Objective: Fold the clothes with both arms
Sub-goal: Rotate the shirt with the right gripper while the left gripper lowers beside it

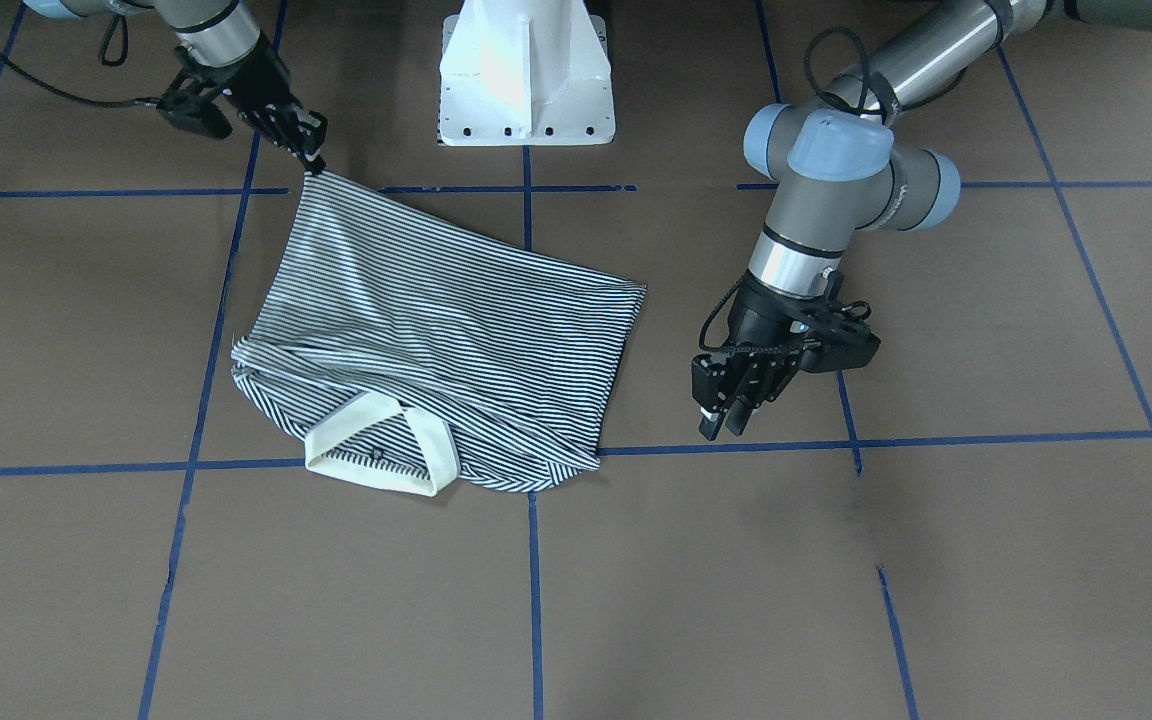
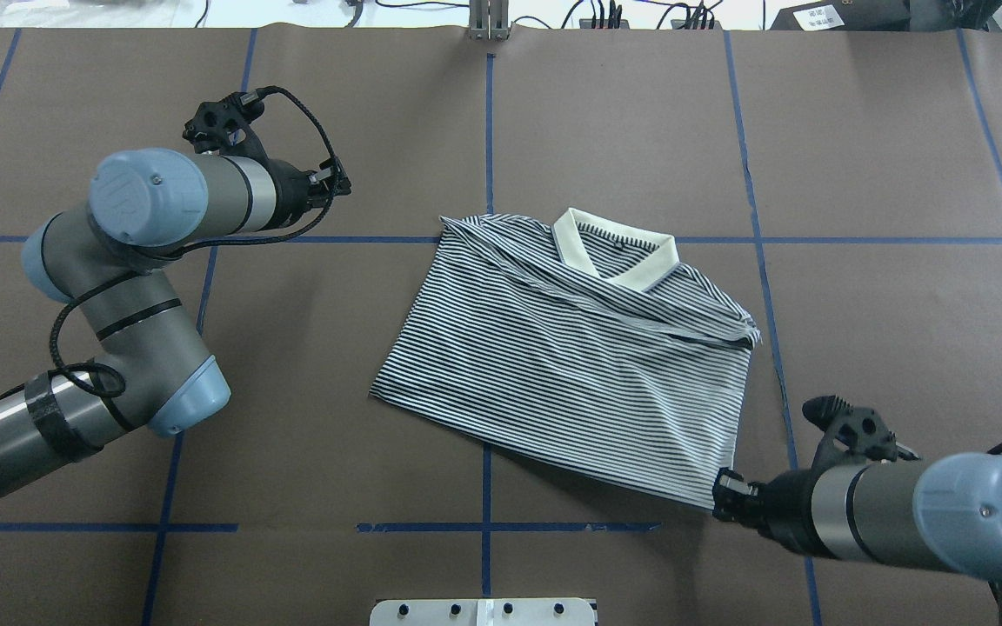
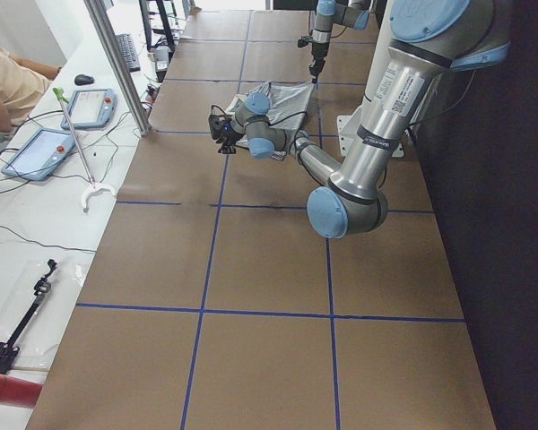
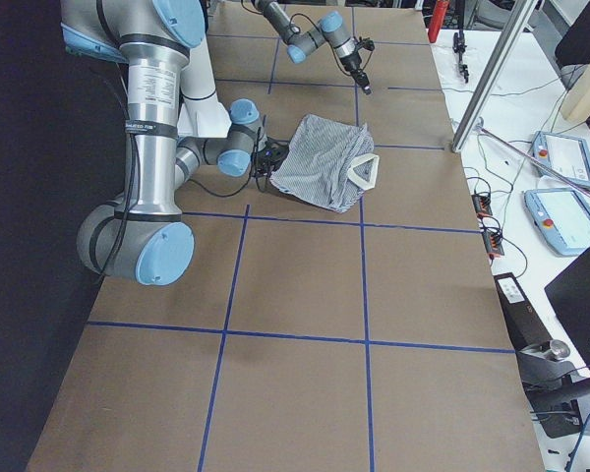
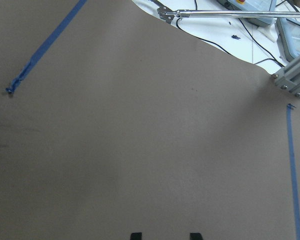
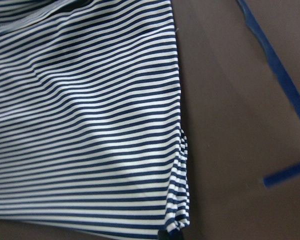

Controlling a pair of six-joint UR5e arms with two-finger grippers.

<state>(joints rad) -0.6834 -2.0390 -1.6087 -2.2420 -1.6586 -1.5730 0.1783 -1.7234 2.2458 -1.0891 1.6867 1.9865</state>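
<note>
I work in a robotics lab: my table (image 2: 623, 113) carries a blue tape (image 2: 490, 130) grid, with teach pendants (image 3: 36, 152) alongside.

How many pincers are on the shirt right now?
1. The right pincer grips the shirt's corner near the base; the left pincer hangs open beside the shirt, touching nothing.
</note>
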